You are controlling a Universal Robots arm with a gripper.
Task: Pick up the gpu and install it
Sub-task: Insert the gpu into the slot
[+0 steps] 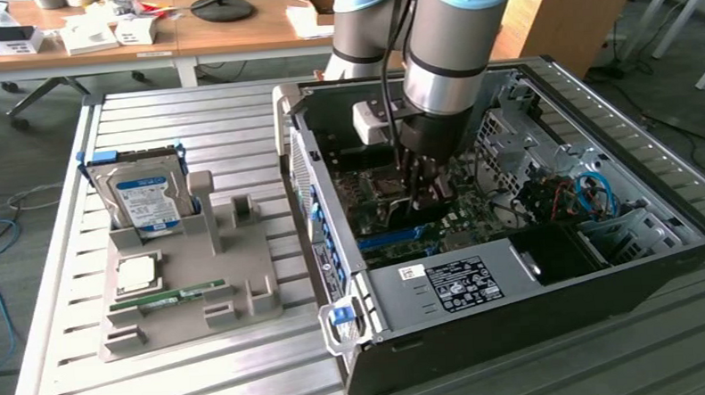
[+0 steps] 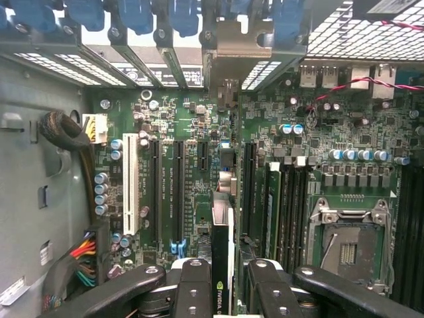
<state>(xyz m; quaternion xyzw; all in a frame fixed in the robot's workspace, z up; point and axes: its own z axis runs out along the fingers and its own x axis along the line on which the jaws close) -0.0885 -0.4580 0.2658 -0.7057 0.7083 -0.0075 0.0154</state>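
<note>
My gripper reaches down into the open computer case, just above the motherboard. In the wrist view the gripper is shut on the gpu. The gpu is a thin card seen edge-on, with a green logo near the black fingers. It stands upright over the row of expansion slots, beside the long black slots and the white slot. Whether its lower edge touches a slot I cannot tell. In the exterior view the card is mostly hidden behind the fingers.
A power supply sits at the case's near end. Blue slot latches line the rear wall. The bare CPU socket and memory slots lie beside the card. Outside, a grey holder carries a hard drive, a processor and a memory stick.
</note>
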